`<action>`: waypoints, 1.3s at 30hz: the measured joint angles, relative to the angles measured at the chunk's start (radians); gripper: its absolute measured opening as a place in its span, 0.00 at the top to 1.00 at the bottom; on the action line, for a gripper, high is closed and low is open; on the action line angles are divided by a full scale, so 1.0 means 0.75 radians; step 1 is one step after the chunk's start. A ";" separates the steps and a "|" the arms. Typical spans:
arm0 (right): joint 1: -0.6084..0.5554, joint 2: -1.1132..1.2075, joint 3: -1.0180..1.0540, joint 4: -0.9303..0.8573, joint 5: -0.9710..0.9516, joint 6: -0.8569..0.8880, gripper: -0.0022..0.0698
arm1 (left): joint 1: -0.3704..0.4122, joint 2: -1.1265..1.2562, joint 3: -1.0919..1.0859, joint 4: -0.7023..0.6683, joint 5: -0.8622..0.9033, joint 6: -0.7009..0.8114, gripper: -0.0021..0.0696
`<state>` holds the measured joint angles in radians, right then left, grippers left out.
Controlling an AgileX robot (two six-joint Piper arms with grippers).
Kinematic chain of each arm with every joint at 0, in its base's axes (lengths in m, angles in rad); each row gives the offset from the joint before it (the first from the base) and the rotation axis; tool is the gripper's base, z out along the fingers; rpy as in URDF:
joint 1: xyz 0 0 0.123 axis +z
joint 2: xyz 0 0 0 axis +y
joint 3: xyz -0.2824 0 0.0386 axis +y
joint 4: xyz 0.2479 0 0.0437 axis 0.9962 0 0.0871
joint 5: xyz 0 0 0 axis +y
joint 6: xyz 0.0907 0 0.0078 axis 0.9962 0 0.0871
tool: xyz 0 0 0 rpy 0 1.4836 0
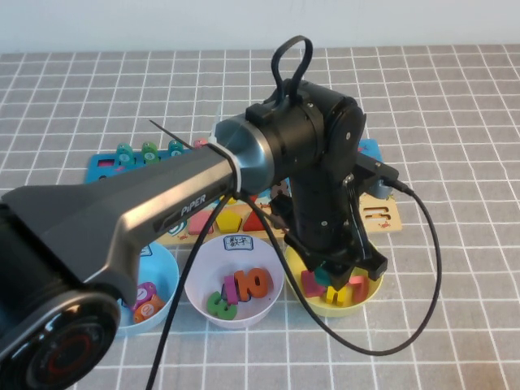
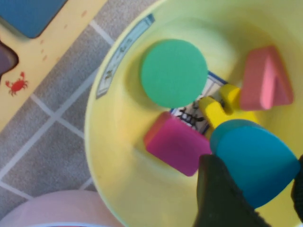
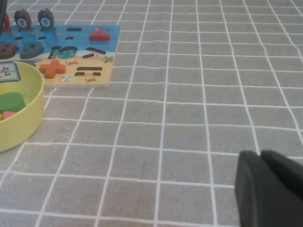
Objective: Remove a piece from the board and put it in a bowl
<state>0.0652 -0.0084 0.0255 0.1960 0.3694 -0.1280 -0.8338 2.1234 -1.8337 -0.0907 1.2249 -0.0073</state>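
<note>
My left gripper (image 1: 333, 272) reaches down into the pale yellow bowl (image 1: 370, 294) at the front right. In the left wrist view this gripper (image 2: 255, 198) is shut on the teal heart piece (image 2: 253, 158), held just above the bowl's floor (image 2: 109, 156). In the bowl lie a green disc (image 2: 174, 72), a magenta block (image 2: 177, 144), a pink triangle (image 2: 265, 80) and a yellow piece (image 2: 213, 109). The board (image 1: 106, 166) lies behind the bowls, mostly hidden by the arm. My right gripper (image 3: 272, 189) is shut and empty, low over the bare cloth to the right of the bowl (image 3: 23, 118).
A pink bowl (image 1: 234, 284) with number pieces stands left of the yellow one, and a blue bowl (image 1: 158, 272) further left. The board's end (image 3: 71, 52) with plus and minus pieces shows in the right wrist view. Grey checked cloth covers the table.
</note>
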 joint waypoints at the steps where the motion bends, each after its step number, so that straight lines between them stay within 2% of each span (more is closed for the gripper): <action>1: 0.000 0.000 0.000 0.000 0.000 0.000 0.99 | 0.000 0.003 0.000 0.010 0.000 0.000 0.59; 6: 0.000 0.000 0.000 0.000 0.000 0.000 0.99 | 0.000 0.014 0.000 0.085 0.000 -0.042 0.59; 19: 0.000 0.000 0.000 0.000 0.000 0.000 0.99 | 0.011 0.034 -0.005 0.083 0.000 -0.052 0.57; 22: 0.000 0.000 0.000 0.000 0.000 0.000 0.99 | 0.019 0.047 -0.007 0.080 0.000 -0.052 0.52; 27: 0.000 0.000 0.000 0.000 0.000 0.000 0.99 | 0.022 0.047 -0.007 0.062 0.000 -0.052 0.37; 31: 0.000 0.000 0.000 0.000 0.000 0.000 0.99 | 0.022 0.045 -0.007 0.053 0.000 -0.052 0.35; 36: 0.000 0.000 0.000 0.000 0.000 0.000 0.99 | 0.022 -0.044 -0.007 0.053 0.000 -0.045 0.36; 39: 0.000 0.000 0.000 0.000 0.000 0.000 0.99 | 0.024 -0.149 -0.007 0.089 0.000 -0.004 0.47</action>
<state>0.0652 -0.0084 0.0255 0.1960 0.3694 -0.1280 -0.8157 2.0120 -1.8387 -0.0238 1.2249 -0.0104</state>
